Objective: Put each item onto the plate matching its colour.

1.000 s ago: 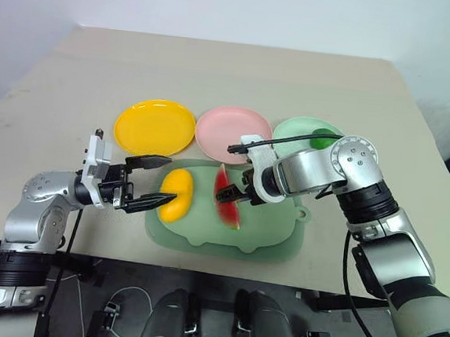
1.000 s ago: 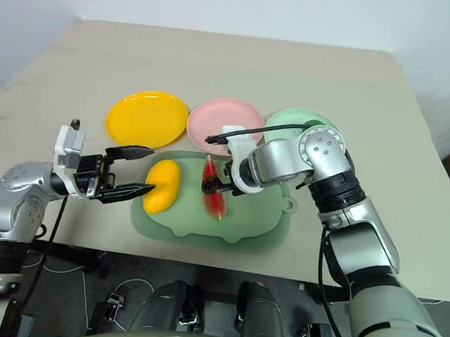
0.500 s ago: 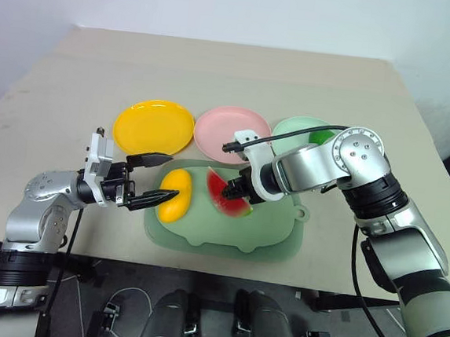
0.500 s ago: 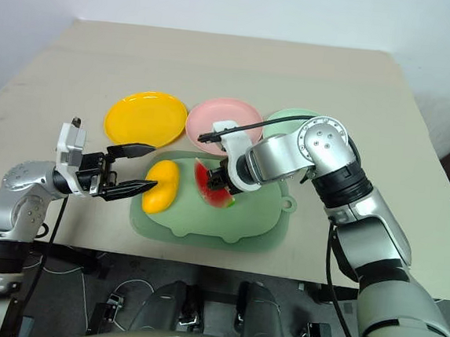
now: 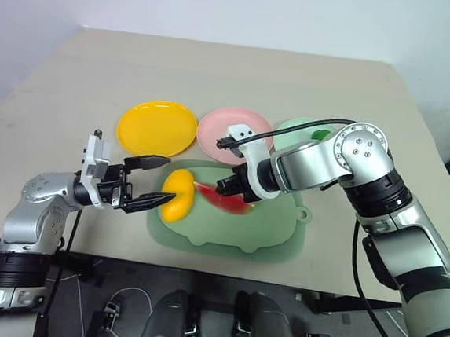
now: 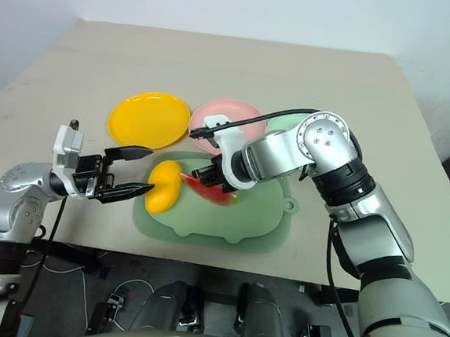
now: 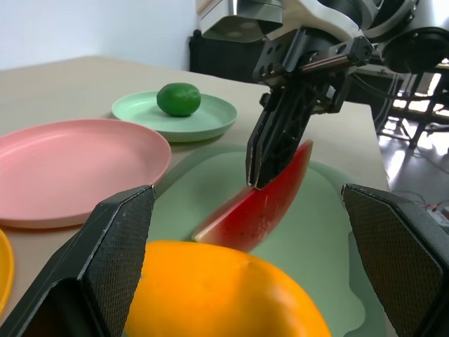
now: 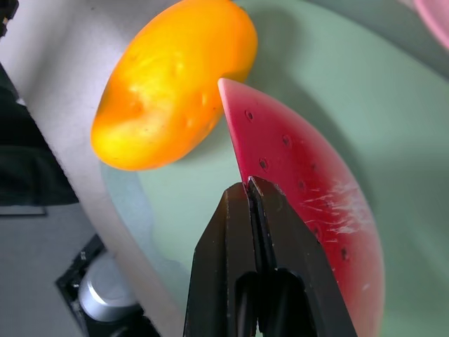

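Since the earlier frames: your right gripper [image 5: 229,186] has gone from wide apart to shut, and the watermelon wedge [image 5: 224,199] has dropped from upright on its rind to lying tilted on the pale-green board [image 5: 274,232].

Right gripper: jaws pressed together at the wedge's red face, near the rind edge. The right wrist view shows no flesh between them, so count the grip doubtful; the tips may merely touch the wedge.

Left gripper [image 5: 154,182]: jaws wide apart, level, one to each side of the near-left end of the yellow mango [image 5: 177,195]; clamped on nothing.

Items placed: dark-green fruit [image 7: 178,99] on the mint plate [image 7: 210,119], far right. Yellow plate [image 5: 157,127] and pink plate [image 5: 216,128]: bare, on the worktop [image 5: 217,73] beyond the board.

Step in hand: taking up the wedge for the pink plate.

Next move, in my judgement: confirm you actually have the wedge; if not, part the right jaws and re-seat them across its thickness before lifting far and slightly left. The mango lies just beside the wedge's tip, so lift cleanly.
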